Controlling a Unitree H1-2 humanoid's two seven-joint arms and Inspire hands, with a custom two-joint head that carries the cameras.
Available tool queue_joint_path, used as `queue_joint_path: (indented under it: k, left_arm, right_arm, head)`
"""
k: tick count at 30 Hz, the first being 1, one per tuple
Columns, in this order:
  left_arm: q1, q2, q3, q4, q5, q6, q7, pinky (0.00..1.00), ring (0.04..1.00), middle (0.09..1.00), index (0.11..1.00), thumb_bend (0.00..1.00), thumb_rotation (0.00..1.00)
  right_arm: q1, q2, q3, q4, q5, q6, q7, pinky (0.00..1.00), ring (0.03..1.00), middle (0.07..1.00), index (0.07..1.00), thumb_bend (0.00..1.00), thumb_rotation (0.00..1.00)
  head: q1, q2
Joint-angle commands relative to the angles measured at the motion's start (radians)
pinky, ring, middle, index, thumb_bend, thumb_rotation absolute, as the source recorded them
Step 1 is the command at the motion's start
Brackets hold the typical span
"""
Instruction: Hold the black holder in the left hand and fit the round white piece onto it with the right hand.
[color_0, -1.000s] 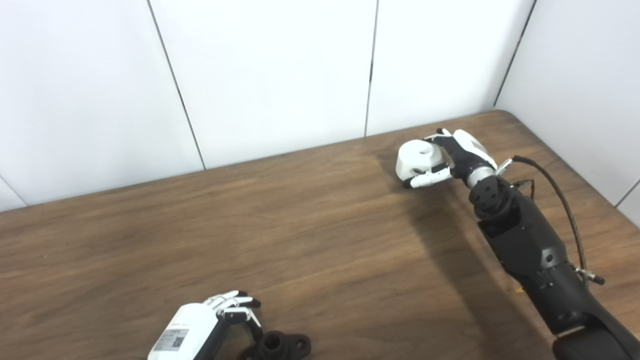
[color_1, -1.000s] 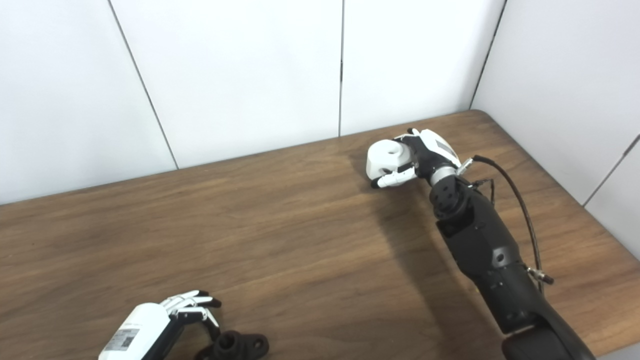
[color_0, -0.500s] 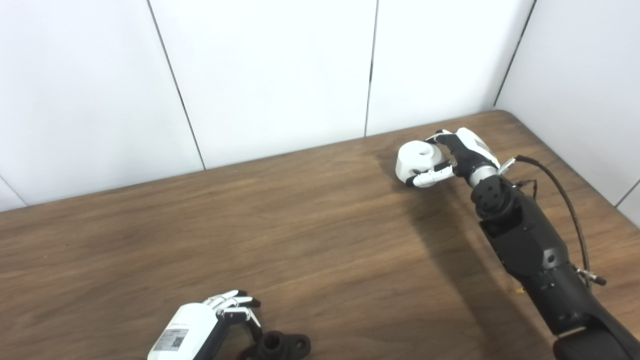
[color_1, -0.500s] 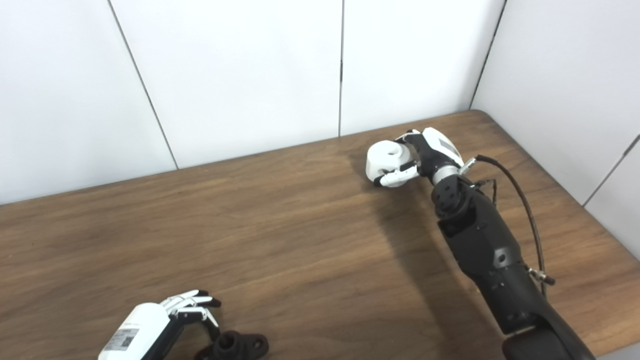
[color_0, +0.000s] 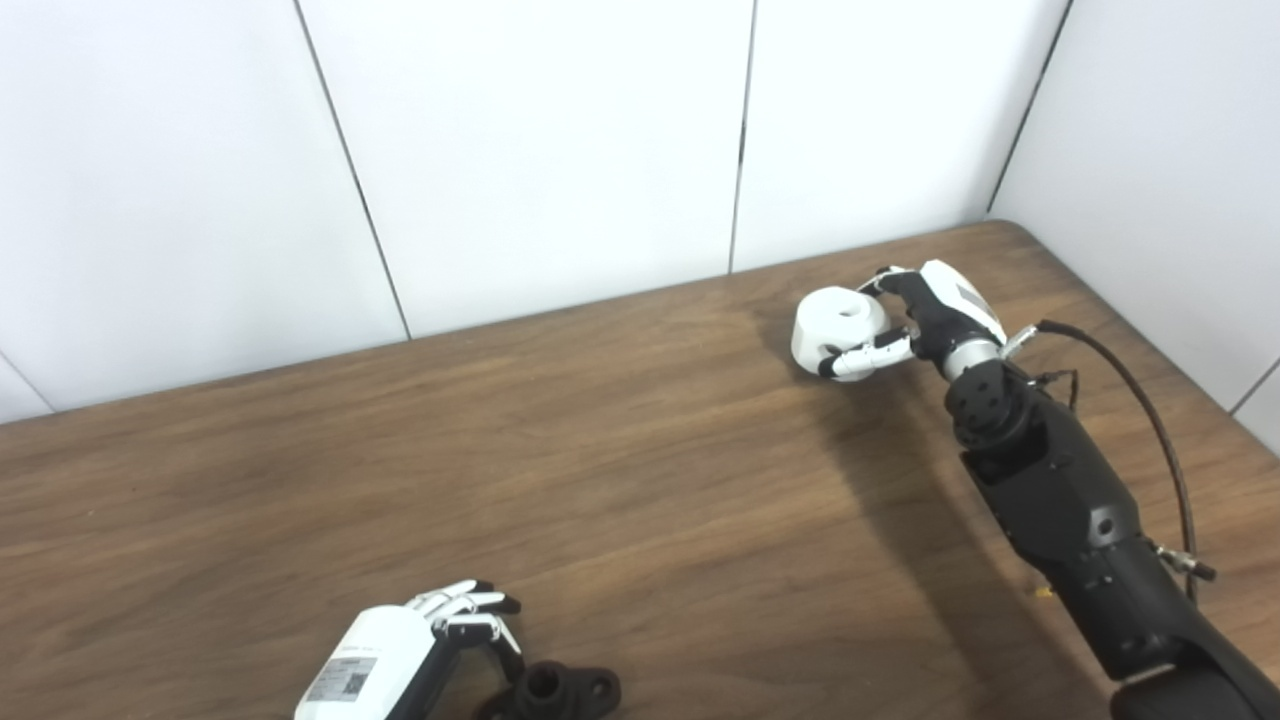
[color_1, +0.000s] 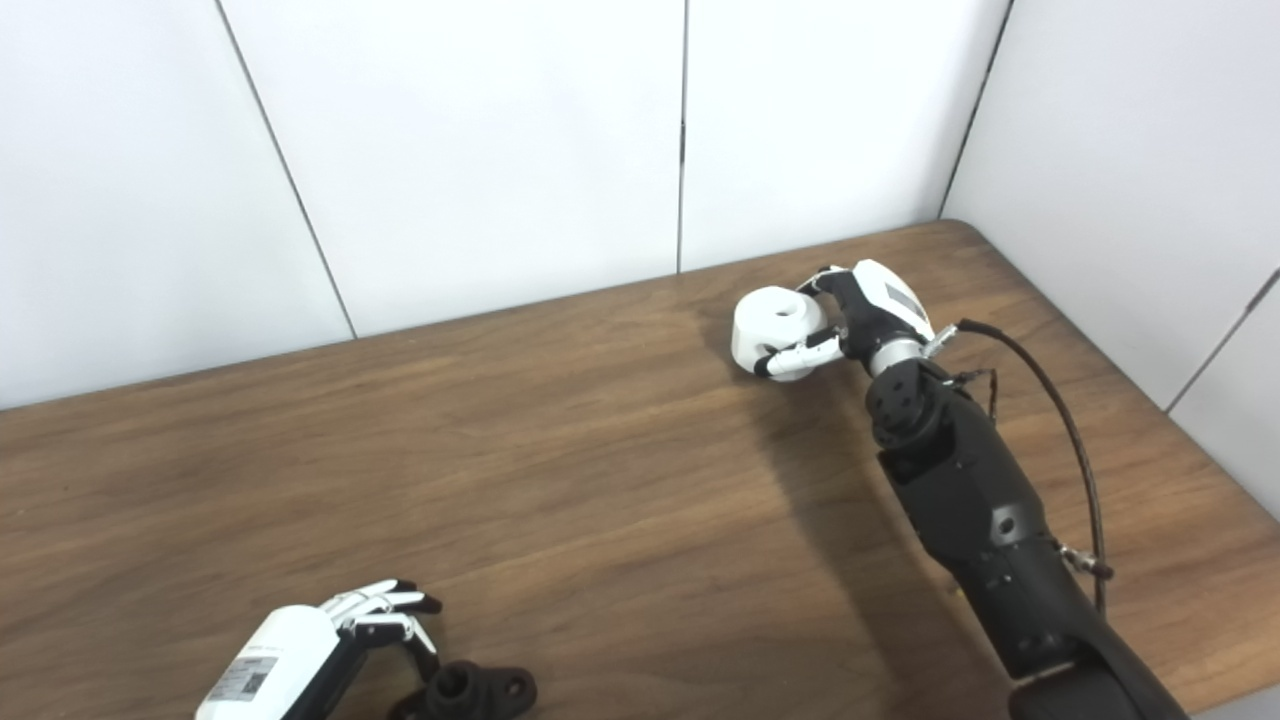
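The round white piece (color_0: 836, 322), a short cylinder with a hole in its top, is at the far right of the wooden table (color_0: 600, 450). My right hand (color_0: 915, 318) is shut on it, thumb across the near side and fingers on the far side. The black holder (color_0: 556, 690), a flanged part with a round socket, lies at the bottom edge of the view. My left hand (color_0: 462, 618) rests just left of the black holder (color_1: 468, 690), fingers apart and curled, holding it by its left part. The holder's lower part is cut off by the picture's edge.
White wall panels (color_0: 540, 150) close off the table's back edge and its right side. The right forearm (color_0: 1060, 500), with a black cable (color_0: 1150, 400) looping beside it, stretches over the table's right part. Bare wood lies between the two hands.
The right wrist has shifted slightly right and down, and the white piece has tipped in its grasp so its holed top faces more upward. The left hand and the black holder have not moved.
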Motion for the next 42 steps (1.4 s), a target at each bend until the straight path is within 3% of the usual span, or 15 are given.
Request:
queue_joint_path:
  k: [1, 11, 14, 17, 32, 42]
  left_arm:
    - [0.037, 0.017, -0.008, 0.021, 0.022, 0.034, -0.059, 0.82, 0.87, 0.796, 0.486, 0.52, 0.05]
    - [0.036, 0.012, -0.007, 0.022, 0.018, 0.037, -0.062, 0.82, 0.871, 0.797, 0.486, 0.52, 0.05]
    - [0.036, 0.011, -0.007, 0.024, 0.014, 0.034, -0.06, 0.82, 0.87, 0.797, 0.486, 0.52, 0.05]
    - [0.036, 0.011, -0.006, 0.026, 0.014, 0.032, -0.057, 0.81, 0.87, 0.796, 0.486, 0.52, 0.05]
    - [0.036, 0.012, -0.007, 0.023, 0.015, 0.033, -0.063, 0.8, 0.869, 0.798, 0.486, 0.52, 0.05]
    - [0.032, 0.012, -0.008, 0.035, 0.019, 0.028, -0.057, 0.81, 0.869, 0.796, 0.486, 0.52, 0.05]
  right_arm:
    - [-0.033, -0.022, -0.007, -0.026, -0.001, -0.027, -0.027, 0.83, 0.958, 0.911, 0.63, 0.77, 0.25]
    - [-0.029, -0.034, 0.002, -0.023, -0.008, -0.055, -0.035, 0.82, 0.945, 0.881, 0.598, 0.75, 0.23]
    - [-0.031, -0.033, 0.001, -0.019, -0.006, -0.063, -0.04, 0.83, 0.943, 0.874, 0.514, 0.57, 0.17]
    - [-0.031, -0.031, 0.0, -0.018, -0.003, -0.073, -0.046, 0.83, 0.933, 0.859, 0.494, 0.53, 0.15]
    - [-0.012, -0.028, 0.004, -0.035, -0.008, -0.14, -0.095, 0.83, 0.867, 0.78, 0.485, 0.52, 0.13]
    - [0.068, -0.033, 0.027, -0.223, -0.024, -0.185, -0.072, 0.81, 0.856, 0.775, 0.485, 0.52, 0.13]
  head:
    - [-0.001, 0.0]
    - [0.004, 0.002]
    - [0.004, 0.003]
    - [0.004, 0.003]
    - [0.009, 0.006]
    - [0.013, -0.005]
